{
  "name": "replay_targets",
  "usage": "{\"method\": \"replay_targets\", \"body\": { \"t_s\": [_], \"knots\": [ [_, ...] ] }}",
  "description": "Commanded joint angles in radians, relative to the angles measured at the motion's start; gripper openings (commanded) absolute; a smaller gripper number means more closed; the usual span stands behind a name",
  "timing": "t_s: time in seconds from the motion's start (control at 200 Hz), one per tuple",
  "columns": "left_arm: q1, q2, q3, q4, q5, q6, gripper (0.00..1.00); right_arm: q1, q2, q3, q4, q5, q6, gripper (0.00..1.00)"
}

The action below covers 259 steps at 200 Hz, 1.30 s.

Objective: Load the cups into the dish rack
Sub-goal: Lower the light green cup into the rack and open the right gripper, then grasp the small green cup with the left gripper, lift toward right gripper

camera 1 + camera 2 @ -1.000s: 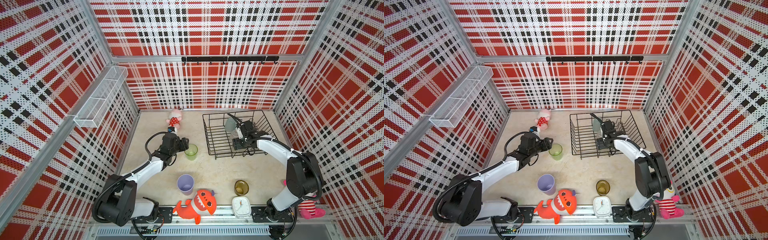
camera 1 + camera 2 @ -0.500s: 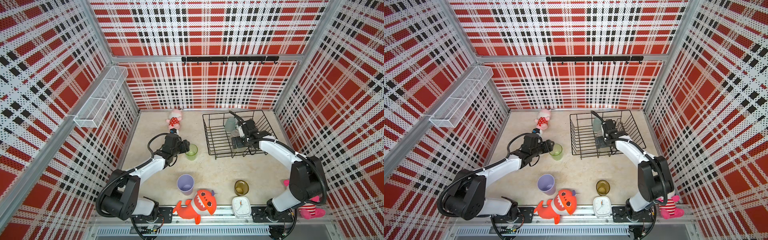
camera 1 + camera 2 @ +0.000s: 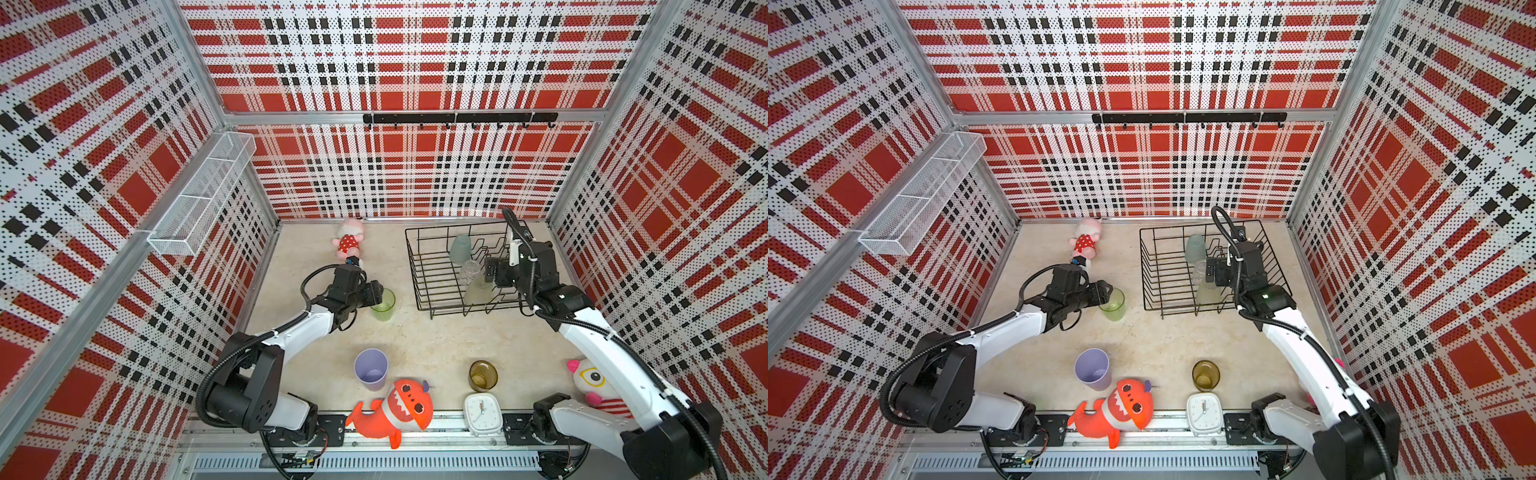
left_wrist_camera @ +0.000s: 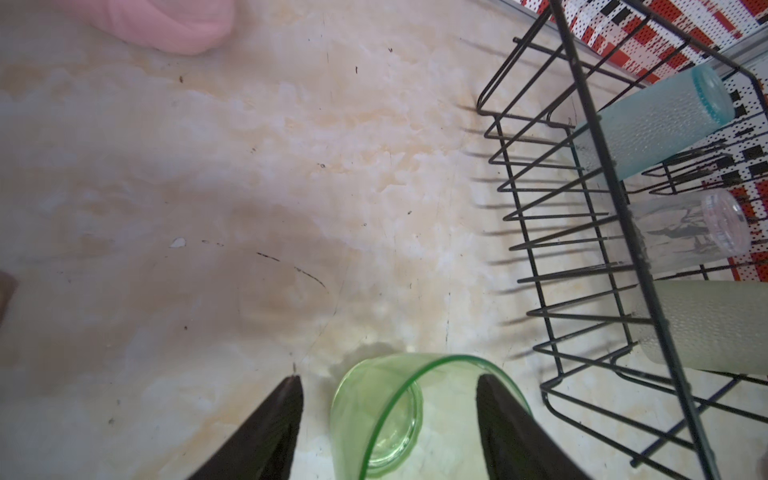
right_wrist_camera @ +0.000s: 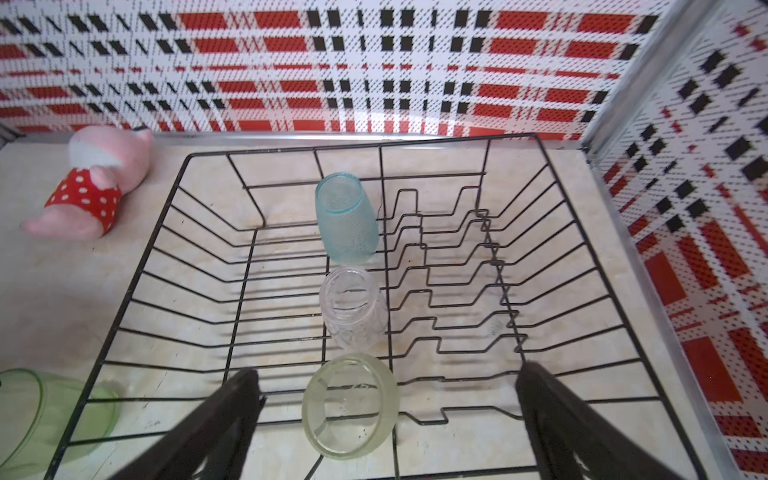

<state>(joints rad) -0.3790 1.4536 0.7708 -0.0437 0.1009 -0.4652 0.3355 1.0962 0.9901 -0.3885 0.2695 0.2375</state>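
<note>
Three of six cups are in the rack [image 3: 417, 270], at the far right of the table, and three are not loaded yet. So the task looks about half done.

The right gripper [image 5: 388, 372] hangs over the near end of the rack. Its jaws are spread wide and hold nothing. The yellow-green cup [image 5: 351, 405] stands below them, apart from both.

The left gripper [image 4: 388, 378] is at the green cup [image 3: 383, 304], which stands on the bare table just beside the left wall of the rack. Its jaws are open, one on each side of the cup. One finger is clearly apart from the glass and the other is at the rim, but I cannot tell if it touches. The cup does not look lifted.

Inside the rack, the teal cup [image 5: 347, 220], the yellow-green one and the clear cup [image 5: 351, 309] stand in one row beside the prongs, seemingly mouth down.

The lilac cup [image 3: 371, 374] stands upright near the front edge, well apart from the rack and beside a shark toy [image 3: 395, 409]. The amber cup [image 3: 483, 375], the shortest, stands just behind a clock [image 3: 482, 413].
</note>
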Motion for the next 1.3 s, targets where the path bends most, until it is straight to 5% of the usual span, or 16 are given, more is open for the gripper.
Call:
{"method": "replay_targets", "body": {
  "t_s": [0.0,0.546,1.087,1.293],
  "knots": [
    [-0.013,0.024,0.043,-0.039,0.02,0.035,0.7,-0.006,-0.067,-0.048,0.102,0.081,0.025,1.0],
    [-0.015,0.137,0.13,-0.149,0.058,0.074,0.65,-0.009,-0.025,-0.02,0.075,0.056,0.09,1.0],
    [0.015,0.084,0.124,-0.165,0.091,0.086,0.0,-0.009,-0.033,-0.049,0.071,0.042,0.102,1.0],
    [0.022,0.036,0.14,-0.157,0.126,0.086,0.0,-0.008,-0.011,-0.033,0.059,-0.041,0.117,1.0]
  ]
}}
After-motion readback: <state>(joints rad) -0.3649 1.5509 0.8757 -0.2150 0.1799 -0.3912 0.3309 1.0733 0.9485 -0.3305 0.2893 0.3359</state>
